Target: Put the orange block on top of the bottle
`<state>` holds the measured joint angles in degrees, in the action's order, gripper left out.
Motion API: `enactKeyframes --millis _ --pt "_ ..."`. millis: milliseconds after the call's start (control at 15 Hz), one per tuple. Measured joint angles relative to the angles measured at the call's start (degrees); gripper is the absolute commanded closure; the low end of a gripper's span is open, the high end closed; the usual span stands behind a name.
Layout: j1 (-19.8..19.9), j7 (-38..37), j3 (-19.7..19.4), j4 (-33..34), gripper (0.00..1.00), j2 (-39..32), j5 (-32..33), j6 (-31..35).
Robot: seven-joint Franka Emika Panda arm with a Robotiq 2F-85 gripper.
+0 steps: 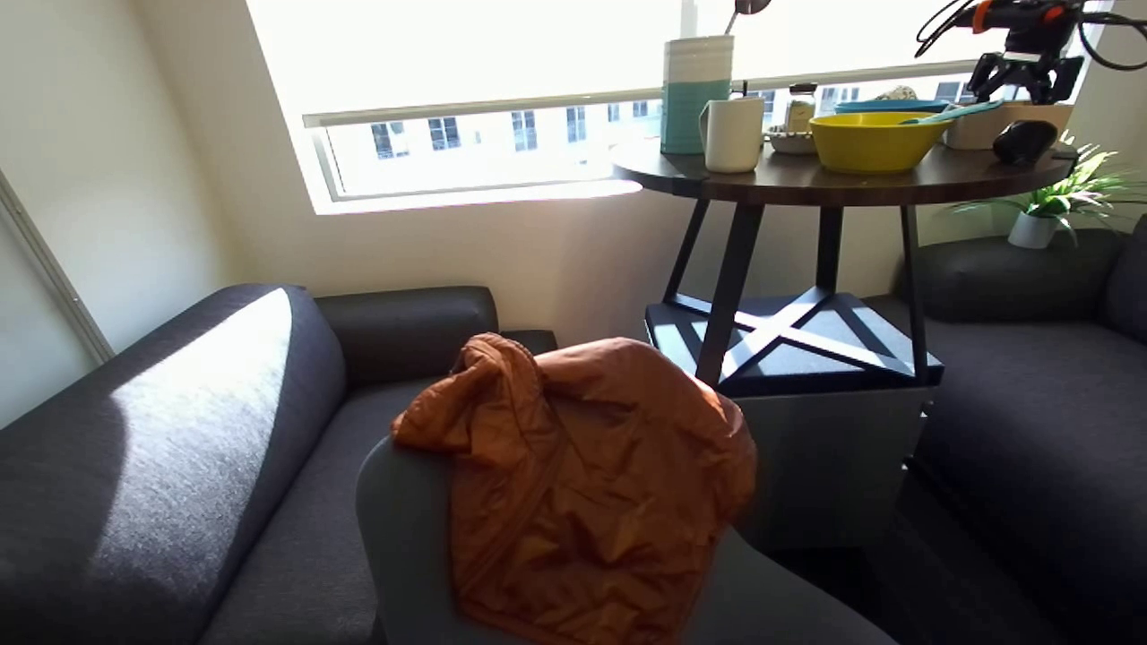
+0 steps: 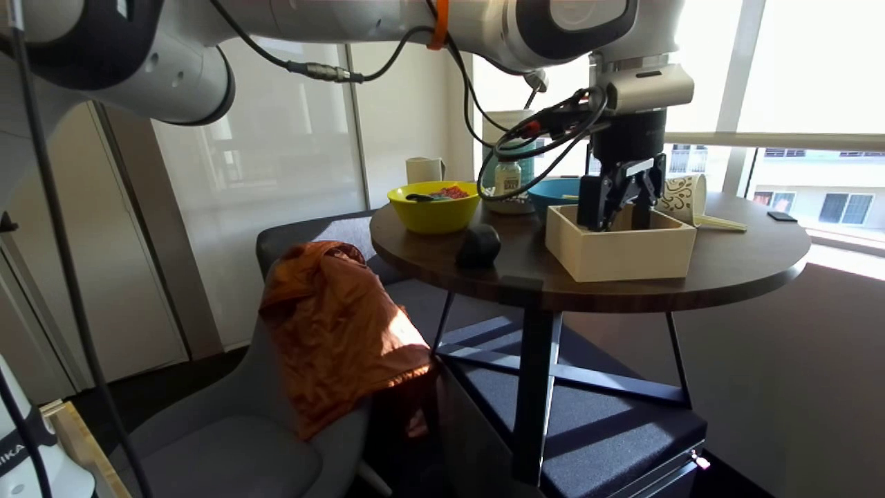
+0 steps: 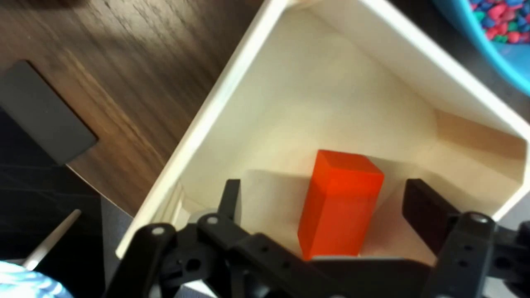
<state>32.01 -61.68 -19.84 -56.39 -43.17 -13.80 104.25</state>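
Observation:
The orange block [image 3: 343,203] is a small red-orange block on the floor of an open wooden box [image 2: 622,256]. The box walls hide it in both exterior views. My gripper [image 3: 325,203] is open, with one finger on either side of the block in the wrist view and visible gaps to both. In an exterior view the gripper [image 2: 617,214] points down into the box opening. The bottle [image 1: 696,112], a small one with a dark lid, stands at the far side of the table. It is partly hidden behind cables in an exterior view [image 2: 527,158].
On the round table [image 2: 747,270] are a white cup [image 1: 735,134], a yellow bowl [image 1: 878,143], a blue bowl [image 2: 553,190], a small bottle [image 2: 507,178], a black object [image 2: 478,247] and a patterned cup [image 2: 683,196]. An orange cloth [image 2: 339,332] hangs over a chair.

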Motion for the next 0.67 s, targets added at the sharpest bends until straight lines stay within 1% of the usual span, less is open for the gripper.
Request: enactKeyframes --millis 67,133,200,667 --pt "-0.12 -0.31 -0.24 0.00 0.24 -0.26 0.50 0.47" --pt "-0.25 -0.88 -0.48 0.04 0.28 -0.48 1.02 0.83" --pt "-0.42 -1.46 -0.71 0.20 0.34 -0.67 1.52 0.91" --pt "-1.49 -4.05 -1.93 1.40 0.86 -1.03 4.65 0.85"
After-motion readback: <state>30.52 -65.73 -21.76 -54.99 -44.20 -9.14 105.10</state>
